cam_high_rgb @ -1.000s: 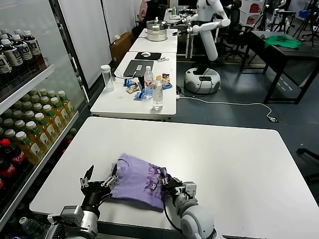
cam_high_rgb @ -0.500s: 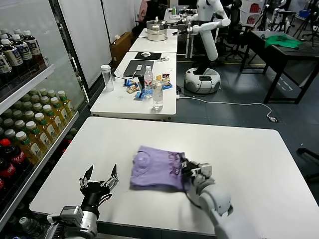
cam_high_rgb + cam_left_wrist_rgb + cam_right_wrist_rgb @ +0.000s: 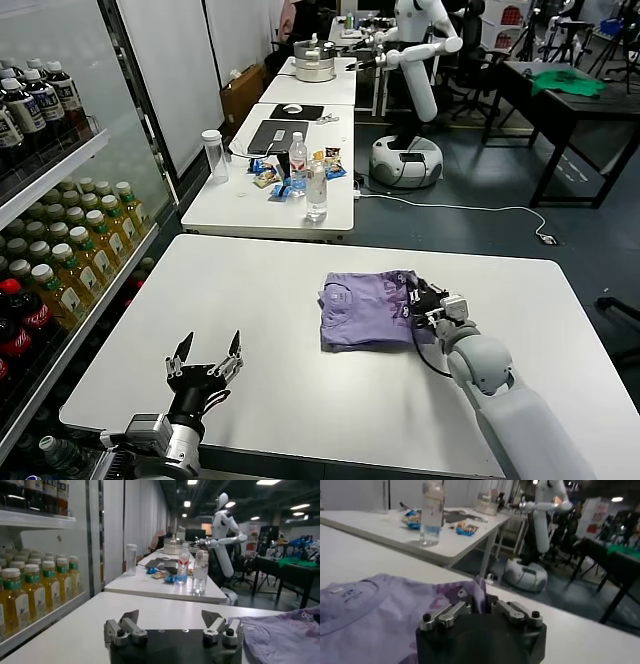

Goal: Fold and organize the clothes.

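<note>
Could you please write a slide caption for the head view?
Right pincer grips the folded lavender T-shirt at its edge; left pincer waits open.

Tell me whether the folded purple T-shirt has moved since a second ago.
Yes. The T-shirt, gripped by the right gripper, slid from the table's near left edge toward its middle-right.

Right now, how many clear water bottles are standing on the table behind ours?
2. One water bottle stands near the far table's front edge; the other bottle stands behind it, beside the laptop. Others may be hidden.
</note>
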`<move>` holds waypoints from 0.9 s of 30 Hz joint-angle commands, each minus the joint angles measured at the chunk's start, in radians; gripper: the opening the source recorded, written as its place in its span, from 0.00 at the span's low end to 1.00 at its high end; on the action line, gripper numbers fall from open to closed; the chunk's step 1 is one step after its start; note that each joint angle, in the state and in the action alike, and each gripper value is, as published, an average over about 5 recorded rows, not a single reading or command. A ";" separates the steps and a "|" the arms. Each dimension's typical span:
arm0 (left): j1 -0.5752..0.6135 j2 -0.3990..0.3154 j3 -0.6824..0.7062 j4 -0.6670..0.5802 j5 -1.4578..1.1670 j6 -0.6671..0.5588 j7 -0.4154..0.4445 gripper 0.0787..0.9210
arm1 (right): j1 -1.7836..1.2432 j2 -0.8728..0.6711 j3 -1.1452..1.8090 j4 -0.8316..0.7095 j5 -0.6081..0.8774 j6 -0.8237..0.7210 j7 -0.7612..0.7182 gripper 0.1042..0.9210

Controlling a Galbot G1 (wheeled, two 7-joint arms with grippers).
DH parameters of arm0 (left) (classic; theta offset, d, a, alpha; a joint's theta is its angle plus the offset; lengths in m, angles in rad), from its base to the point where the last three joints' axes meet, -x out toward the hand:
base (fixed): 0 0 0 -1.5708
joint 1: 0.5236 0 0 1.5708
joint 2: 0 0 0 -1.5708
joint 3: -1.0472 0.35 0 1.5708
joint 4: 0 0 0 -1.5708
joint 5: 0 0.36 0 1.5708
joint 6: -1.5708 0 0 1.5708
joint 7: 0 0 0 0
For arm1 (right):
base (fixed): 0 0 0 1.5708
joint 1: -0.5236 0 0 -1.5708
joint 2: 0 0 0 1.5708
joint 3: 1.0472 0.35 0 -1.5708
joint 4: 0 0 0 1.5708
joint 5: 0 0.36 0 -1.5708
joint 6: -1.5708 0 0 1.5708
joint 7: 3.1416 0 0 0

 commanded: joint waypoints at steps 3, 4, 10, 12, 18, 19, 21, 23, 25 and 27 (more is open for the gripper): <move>-0.003 0.000 0.012 0.003 0.003 0.000 0.005 0.88 | -0.280 -0.029 0.237 0.191 -0.062 0.220 0.030 0.37; -0.004 0.000 0.014 0.003 0.002 0.000 0.007 0.88 | -0.314 -0.020 0.265 0.222 -0.052 0.221 0.033 0.40; -0.015 0.010 0.020 0.004 -0.003 0.001 0.037 0.88 | -0.618 0.055 0.445 0.460 -0.031 0.201 -0.011 0.60; -0.019 0.015 0.023 0.006 -0.007 0.001 0.050 0.88 | -0.702 0.082 0.484 0.516 -0.030 0.201 -0.030 0.68; -0.037 0.023 0.038 0.019 -0.016 0.003 0.080 0.88 | -0.816 0.143 0.529 0.602 -0.040 0.212 -0.058 0.86; -0.040 0.023 0.041 0.021 -0.017 0.003 0.083 0.88 | -0.822 0.149 0.529 0.608 -0.048 0.214 -0.055 0.87; -0.044 0.025 0.045 0.023 -0.017 0.003 0.088 0.88 | -0.828 0.159 0.527 0.618 -0.066 0.219 -0.037 0.88; -0.046 0.027 0.047 0.024 -0.018 0.003 0.092 0.88 | -0.829 0.167 0.523 0.628 -0.081 0.221 -0.011 0.88; -0.047 0.030 0.046 0.024 -0.020 0.003 0.095 0.88 | -0.828 0.174 0.519 0.635 -0.089 0.223 0.010 0.88; -0.046 0.030 0.045 0.024 -0.022 0.003 0.097 0.88 | -0.827 0.178 0.515 0.639 -0.097 0.225 0.021 0.88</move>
